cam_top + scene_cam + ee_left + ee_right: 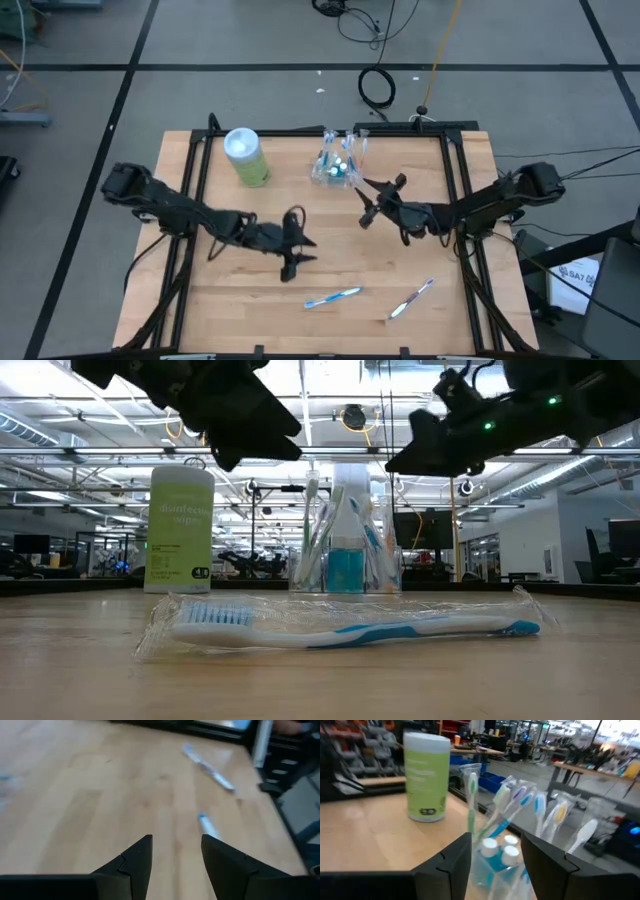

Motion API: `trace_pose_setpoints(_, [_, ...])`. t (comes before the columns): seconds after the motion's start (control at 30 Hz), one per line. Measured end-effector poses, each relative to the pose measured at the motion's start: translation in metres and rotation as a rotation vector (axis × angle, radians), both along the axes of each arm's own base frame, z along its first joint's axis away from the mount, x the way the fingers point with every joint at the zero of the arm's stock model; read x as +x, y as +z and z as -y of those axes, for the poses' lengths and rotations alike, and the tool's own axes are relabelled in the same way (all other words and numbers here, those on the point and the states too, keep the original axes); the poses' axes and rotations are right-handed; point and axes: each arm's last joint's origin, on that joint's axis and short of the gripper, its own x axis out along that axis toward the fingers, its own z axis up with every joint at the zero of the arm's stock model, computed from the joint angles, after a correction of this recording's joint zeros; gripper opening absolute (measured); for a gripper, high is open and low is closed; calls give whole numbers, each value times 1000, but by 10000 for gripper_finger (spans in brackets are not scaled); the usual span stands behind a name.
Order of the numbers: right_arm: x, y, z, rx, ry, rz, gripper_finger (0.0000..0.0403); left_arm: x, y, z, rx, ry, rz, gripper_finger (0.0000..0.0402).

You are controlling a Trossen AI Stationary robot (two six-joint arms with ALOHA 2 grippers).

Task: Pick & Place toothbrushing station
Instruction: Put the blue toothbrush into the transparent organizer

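1. Closest up in the low view, a wrapped blue-and-white toothbrush [340, 628] is seen lying flat on the table [200, 300].
2. At the far edge, the clear cup [336, 162] is stuffed with toothbrushes and small blue tubes [496, 856]; a green canister [246, 157] stands near it.
3. The right pincer [372, 203] is held open with nothing in it, right next to the cup.
4. The left pincer [291, 243] is held open and empty over mid-table.
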Motion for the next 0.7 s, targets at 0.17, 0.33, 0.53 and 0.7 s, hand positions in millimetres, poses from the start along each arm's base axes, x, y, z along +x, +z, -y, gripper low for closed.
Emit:
trace_pose_setpoints(0.17, [-8,-4,-14,98,50,73,164,15,-20,27,-45,-54,73,177])
trace_pose_setpoints(0.33, [-10,-6,-26,154,93,104,160,23,-49,51,-123,-70,88,177])
trace_pose_setpoints(0.53, [-13,-6,-38,193,138,129,160,24,-78,77,-135,-93,108,177])
trace_pose_setpoints(0.7, [-15,-6,-49,195,183,121,159,14,-97,98,-186,-22,51,177])
